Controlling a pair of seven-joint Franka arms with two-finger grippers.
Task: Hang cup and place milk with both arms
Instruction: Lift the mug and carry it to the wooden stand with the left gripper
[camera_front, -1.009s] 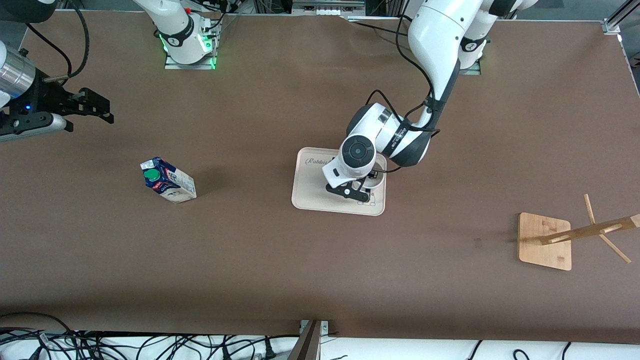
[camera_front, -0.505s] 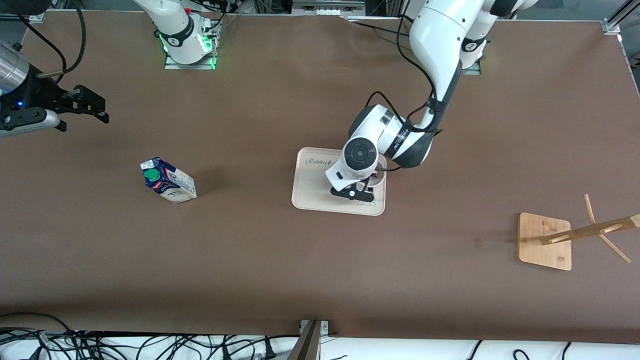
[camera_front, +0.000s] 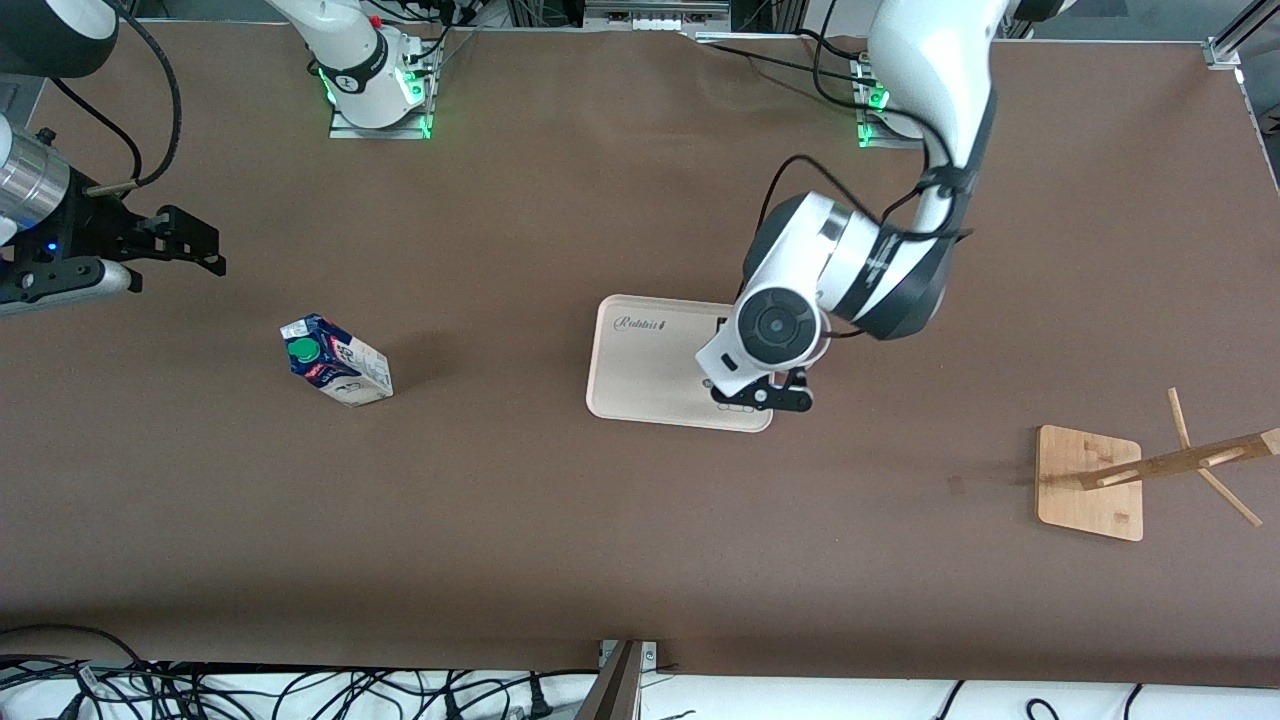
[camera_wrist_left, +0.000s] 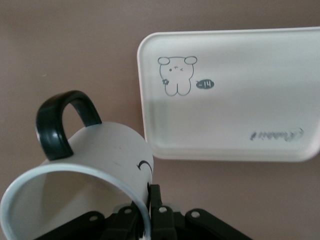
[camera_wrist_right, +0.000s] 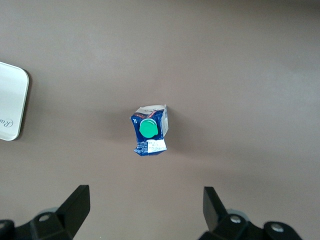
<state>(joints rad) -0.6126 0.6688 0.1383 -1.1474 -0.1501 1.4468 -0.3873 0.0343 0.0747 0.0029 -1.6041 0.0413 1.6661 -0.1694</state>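
Observation:
The cup (camera_wrist_left: 100, 165), white with a black loop handle (camera_wrist_left: 57, 125), hangs in my left gripper (camera_wrist_left: 150, 212), which is shut on its rim. In the front view the left gripper (camera_front: 765, 395) is over the corner of the beige tray (camera_front: 640, 370) toward the left arm's end, and the wrist hides the cup. The milk (camera_front: 335, 362), blue and white with a green cap, stands on the table toward the right arm's end. My right gripper (camera_front: 205, 240) is open and empty, up in the air; its wrist view shows the milk (camera_wrist_right: 149, 131) below, between the fingers (camera_wrist_right: 75, 205).
The tray (camera_wrist_left: 240, 100) has a rabbit drawing and nothing on it. A wooden rack (camera_front: 1090, 480) with slanted pegs stands on a square base near the left arm's end of the table. Cables lie along the front edge.
My left gripper has lifted the cup off the tray and carried it toward the left arm's end. My right gripper has shifted only slightly and stays open.

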